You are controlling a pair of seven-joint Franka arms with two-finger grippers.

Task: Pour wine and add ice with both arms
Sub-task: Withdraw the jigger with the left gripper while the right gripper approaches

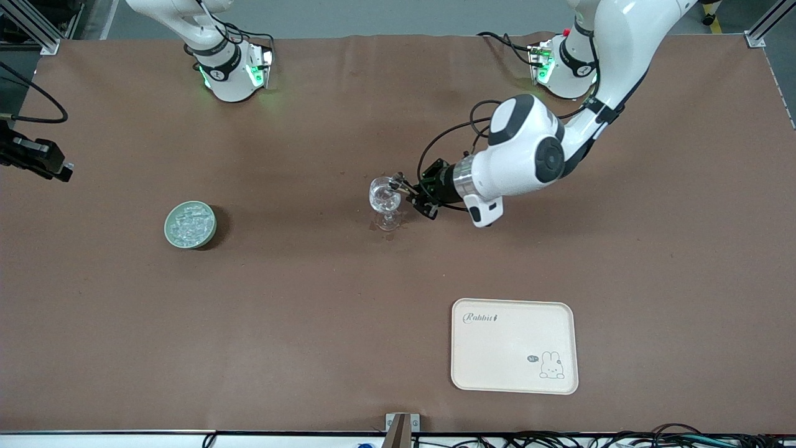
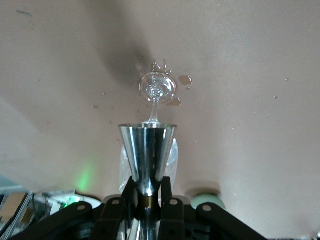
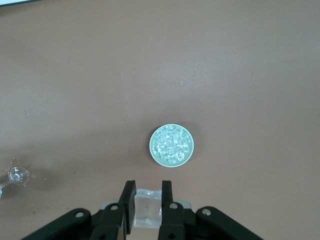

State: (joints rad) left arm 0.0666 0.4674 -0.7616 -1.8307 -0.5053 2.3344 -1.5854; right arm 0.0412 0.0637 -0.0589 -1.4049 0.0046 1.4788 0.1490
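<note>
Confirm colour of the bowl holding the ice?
Pale green bowl, heaped with clear-whitish ice; the right wrist view shows it best.

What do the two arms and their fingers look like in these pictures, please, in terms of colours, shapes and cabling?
Both arms are glossy white with rounded segments and black joint bands. The left arm has a silver wrist ring and loose black cables looping to its black left gripper. Both bases glow green, the right arm with black cables too. The right gripper is matte black with flat, straight fingers and silver screws.
</note>
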